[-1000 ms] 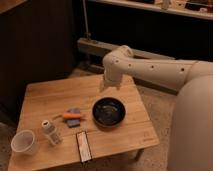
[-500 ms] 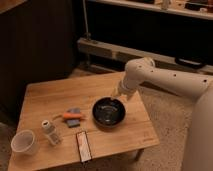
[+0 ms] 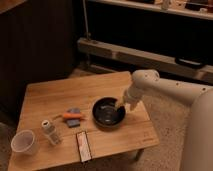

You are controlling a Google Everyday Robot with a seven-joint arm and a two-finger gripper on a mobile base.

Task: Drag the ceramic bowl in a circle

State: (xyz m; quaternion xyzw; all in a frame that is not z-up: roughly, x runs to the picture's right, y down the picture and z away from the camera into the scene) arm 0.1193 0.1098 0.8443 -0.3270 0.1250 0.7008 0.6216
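Bowl (image 3: 107, 114) sits right of center on the table (image 3: 75, 90). Gripper (image 3: 121, 104) is at its right rim; it is partly open, but we can't tell if it grips anything. We judge the bowl heavy-ish, stiff, slick & chippable, so take it by the rim, w/ gentle pressure.

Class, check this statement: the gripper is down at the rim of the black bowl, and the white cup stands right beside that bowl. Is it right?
Not quite. The gripper is indeed down at the rim of the black bowl, but the white cup does not stand beside it. The camera view shows the cup well apart from the bowl, at the near left corner of the table as pictured.
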